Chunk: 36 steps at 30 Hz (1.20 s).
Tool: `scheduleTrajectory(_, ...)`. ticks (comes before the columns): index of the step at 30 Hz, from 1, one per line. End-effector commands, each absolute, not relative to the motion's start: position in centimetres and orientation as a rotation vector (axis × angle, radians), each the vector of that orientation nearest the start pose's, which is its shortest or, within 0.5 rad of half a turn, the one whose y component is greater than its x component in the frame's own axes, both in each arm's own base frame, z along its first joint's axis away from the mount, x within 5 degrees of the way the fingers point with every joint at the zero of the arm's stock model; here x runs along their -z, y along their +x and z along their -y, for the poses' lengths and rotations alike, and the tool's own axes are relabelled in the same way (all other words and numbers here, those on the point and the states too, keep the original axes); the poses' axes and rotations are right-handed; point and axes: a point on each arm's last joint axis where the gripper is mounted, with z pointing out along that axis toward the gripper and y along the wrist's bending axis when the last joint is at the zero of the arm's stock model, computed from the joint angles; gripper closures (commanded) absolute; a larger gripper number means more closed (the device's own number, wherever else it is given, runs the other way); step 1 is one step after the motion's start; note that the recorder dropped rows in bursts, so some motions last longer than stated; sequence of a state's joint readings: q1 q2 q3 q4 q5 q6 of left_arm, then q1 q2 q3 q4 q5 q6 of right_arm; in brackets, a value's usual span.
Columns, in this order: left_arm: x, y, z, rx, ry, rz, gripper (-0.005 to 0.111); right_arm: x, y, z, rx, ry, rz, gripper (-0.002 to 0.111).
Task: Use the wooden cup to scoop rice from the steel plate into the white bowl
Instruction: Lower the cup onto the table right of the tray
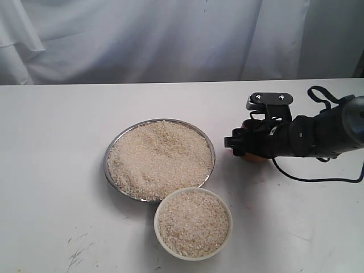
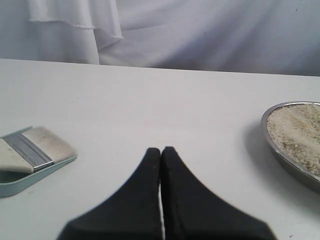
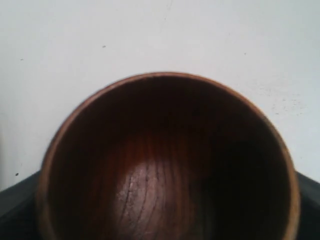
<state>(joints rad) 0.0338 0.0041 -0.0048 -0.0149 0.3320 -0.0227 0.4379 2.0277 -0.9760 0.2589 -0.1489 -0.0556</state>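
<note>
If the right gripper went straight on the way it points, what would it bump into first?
Probably the steel plate, at its near rim, heaped with rice. The right gripper, holding the wooden cup, points toward it; its height is unclear.

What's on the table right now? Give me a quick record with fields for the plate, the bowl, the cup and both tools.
steel plate: middle of the table, covered in rice
white bowl: on the camera side of the plate, at its rim, filled with rice
wooden cup: right of the plate, inside empty
right tool: closed on the wooden cup
left tool: shut, holding nothing
brush: lying on the table near the left tool
</note>
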Motion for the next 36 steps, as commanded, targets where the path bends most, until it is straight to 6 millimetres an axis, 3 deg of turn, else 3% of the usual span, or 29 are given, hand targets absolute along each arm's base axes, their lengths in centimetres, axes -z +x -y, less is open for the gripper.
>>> scheduleTrajectory(1, -18.4, 5.4, -0.1, 0.007, -0.064, -1.801, 0.107, -10.0, 34.8, -15.9, -0.237, -0.316, -2.375, 0.108)
scheduleTrajectory(7, -18.4, 5.4, -0.1, 0.007, -0.064, -1.801, 0.107, -10.2, 35.0, -15.9, -0.188, -0.430, -2.328, 0.108)
scheduleTrajectory(21, -18.4, 5.4, -0.1, 0.007, -0.064, -1.801, 0.107, -10.3, 35.1, -15.9, -0.175, -0.454, -2.305, 0.108)
scheduleTrajectory(29, -18.4, 5.4, -0.1, 0.007, -0.064, -1.801, 0.107, -10.4, 34.5, -17.4, -0.176, -0.553, -2.265, 0.108)
scheduleTrajectory(30, -18.4, 5.4, -0.1, 0.007, -0.064, -1.801, 0.107, -10.4, 34.2, -17.9, -0.172, -0.624, -2.242, 0.105)
scheduleTrajectory(36, -18.4, 5.4, -0.1, 0.007, -0.064, -1.801, 0.107, -10.5, 34.1, -18.4, -0.177, -0.637, -2.226, 0.080)
